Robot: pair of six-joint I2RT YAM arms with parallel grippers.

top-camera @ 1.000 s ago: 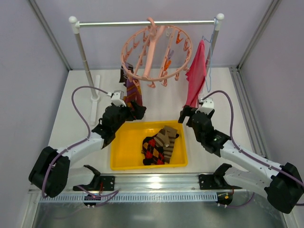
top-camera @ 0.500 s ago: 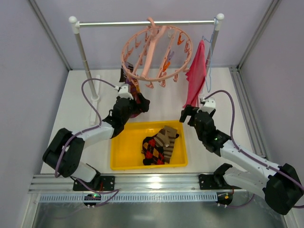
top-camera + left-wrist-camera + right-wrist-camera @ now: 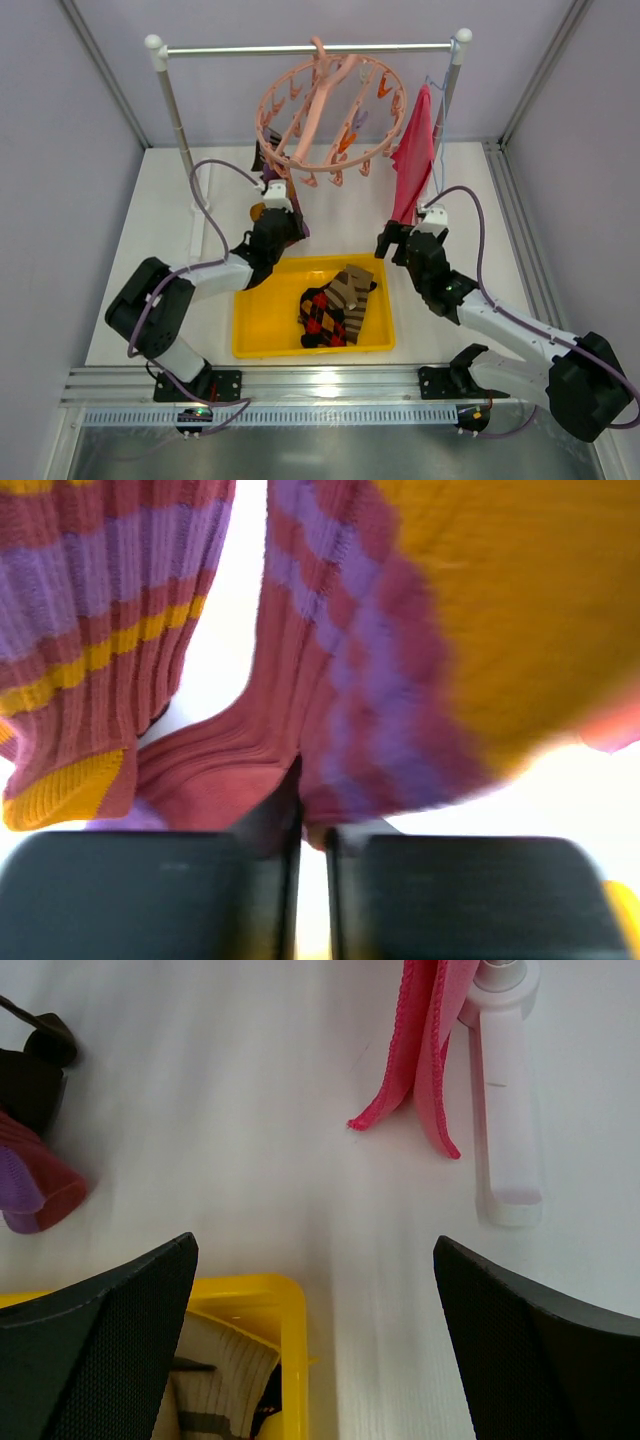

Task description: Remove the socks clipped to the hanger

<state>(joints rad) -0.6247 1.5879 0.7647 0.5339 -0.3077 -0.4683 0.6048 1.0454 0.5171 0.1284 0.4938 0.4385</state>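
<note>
Since a second ago my left arm has stretched away from the tray's back-left corner toward the hanging socks, and the hanger still hangs on its rail; the right arm has barely shifted. Count, top view: one salmon-pink ring hanger with spokes and many small clip pegs, hooked on the rail; two arms; one yellow tray; one pink-red cloth hanging at the rail's right end. In the tray lie one brown-cream striped sock and one dark argyle sock with red-orange diamonds, touching each other; I cannot tell whether either is a doubled pair. The maroon-purple socks are still clipped, hanging below the ring's left edge. The left wrist view shows two lengths of ribbed knit, maroon with purple bands and yellow stripes, one with a yellow cuff, the other with a large yellow patch. The left gripper is closed to a thin slit with a fold of that knit pinched in it. The right gripper is spread wide, holding nothing, over the table beside the tray's back-right corner.
</note>
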